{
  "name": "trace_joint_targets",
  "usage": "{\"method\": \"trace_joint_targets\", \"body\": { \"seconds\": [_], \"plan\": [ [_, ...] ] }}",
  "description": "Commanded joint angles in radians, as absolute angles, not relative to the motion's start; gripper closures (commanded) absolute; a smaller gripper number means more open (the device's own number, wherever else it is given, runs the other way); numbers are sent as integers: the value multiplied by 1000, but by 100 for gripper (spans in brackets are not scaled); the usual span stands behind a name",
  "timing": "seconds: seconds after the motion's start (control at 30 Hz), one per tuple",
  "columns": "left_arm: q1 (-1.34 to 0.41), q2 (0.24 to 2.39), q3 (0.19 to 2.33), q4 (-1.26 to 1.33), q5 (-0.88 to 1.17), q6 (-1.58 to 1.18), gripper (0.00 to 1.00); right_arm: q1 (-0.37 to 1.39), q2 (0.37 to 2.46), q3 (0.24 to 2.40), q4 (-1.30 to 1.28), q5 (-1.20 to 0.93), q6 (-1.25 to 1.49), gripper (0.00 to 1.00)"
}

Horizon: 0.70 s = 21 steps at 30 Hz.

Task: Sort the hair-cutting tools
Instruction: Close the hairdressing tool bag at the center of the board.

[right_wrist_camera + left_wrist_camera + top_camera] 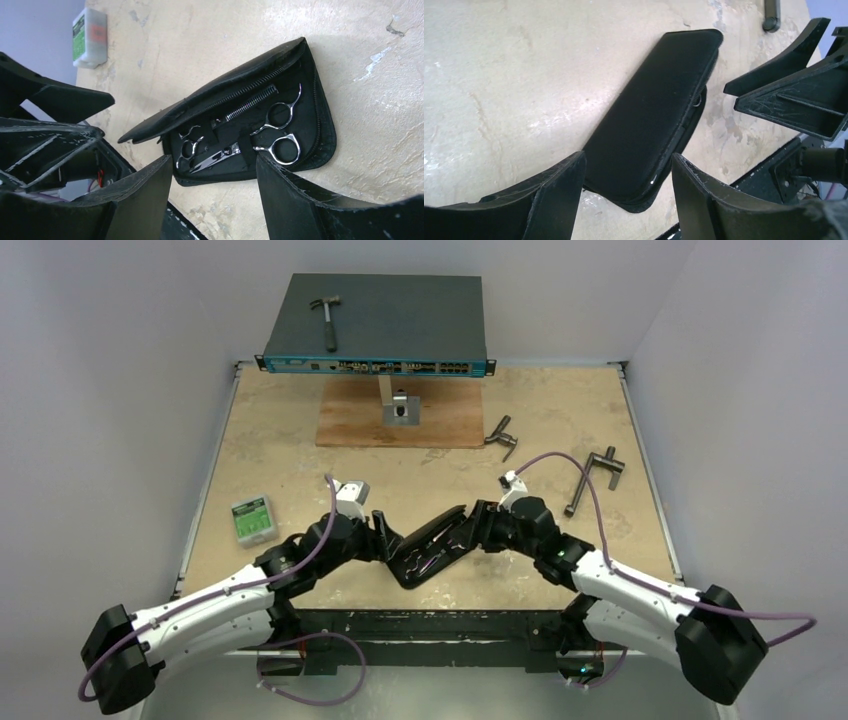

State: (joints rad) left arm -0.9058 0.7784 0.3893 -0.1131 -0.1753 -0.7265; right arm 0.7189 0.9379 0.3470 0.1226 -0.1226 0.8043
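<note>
Steel scissors (220,154) look stiff and slick, so I'd pinch a ring; left fingers (554,200) and right fingers (300,200) gape empty

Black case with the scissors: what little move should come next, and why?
Probably the left gripper should close on the lid and fold it back: it leans half over the scissors and comb, and this gripper, like the right gripper, is open and empty.
</note>
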Motion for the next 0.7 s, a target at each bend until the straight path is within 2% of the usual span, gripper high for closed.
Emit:
{"method": "trace_joint_targets", "body": {
  "seconds": [0.0,0.43,0.67],
  "plan": [
    [-899,767,426,-162,-275,-769,37,715,1023,409,219,-131,816,37],
    [-880,621,439,-343,-444,-842,37,690,1357,619,312,-154,795,42],
    [-880,515,446,-422,-389,-832,39,667,1447,695,299,-153,781,44]
  ]
}}
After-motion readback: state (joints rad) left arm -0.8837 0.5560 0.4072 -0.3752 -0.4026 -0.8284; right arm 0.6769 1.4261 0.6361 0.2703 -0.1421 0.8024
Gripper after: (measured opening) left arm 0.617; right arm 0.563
